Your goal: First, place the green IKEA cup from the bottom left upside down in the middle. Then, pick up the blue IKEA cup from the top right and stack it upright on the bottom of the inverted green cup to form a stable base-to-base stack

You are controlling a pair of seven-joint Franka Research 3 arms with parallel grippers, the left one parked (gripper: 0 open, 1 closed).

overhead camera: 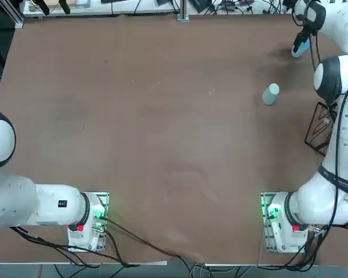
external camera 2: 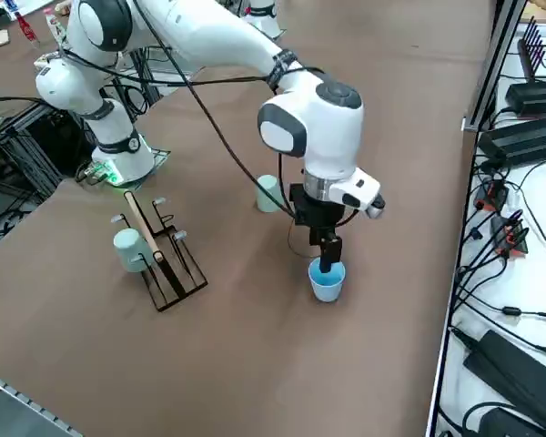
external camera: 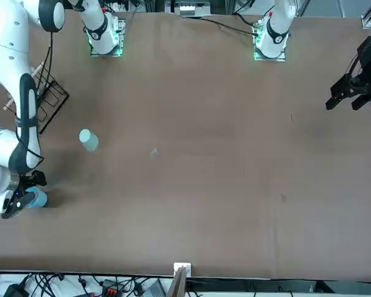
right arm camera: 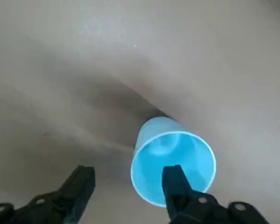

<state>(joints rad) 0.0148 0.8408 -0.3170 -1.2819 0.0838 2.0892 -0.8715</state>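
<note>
Blue IKEA cup (external camera 2: 327, 280) was what mattered here. You had the table (overhead camera: 162, 133) filling nearly the whole top view, bare brown across its middle. At the right edge of that frame the right arm (overhead camera: 336, 87) reached up to the upper right corner, where the blue cup stood upright, mouth up. The green IKEA cup (overhead camera: 270, 94) stood right of centre in the top view, below and left of the blue one, apparently inverted, though you couldn't confirm that from any view. The right gripper (right arm camera: 128, 184) sat directly over the blue cup's rim with its jaws spread wide: one finger (right arm camera: 175, 184) was inside the mouth, the other (right arm camera: 79, 184) outside the wall, so the cup wall ran between them, not yet pinched. The cup's axis was vertical, matching the fingers' approach. Judging from this, closing on the rim looked like your next step. The cup's base was hidden by its own body at the wrist.
</note>
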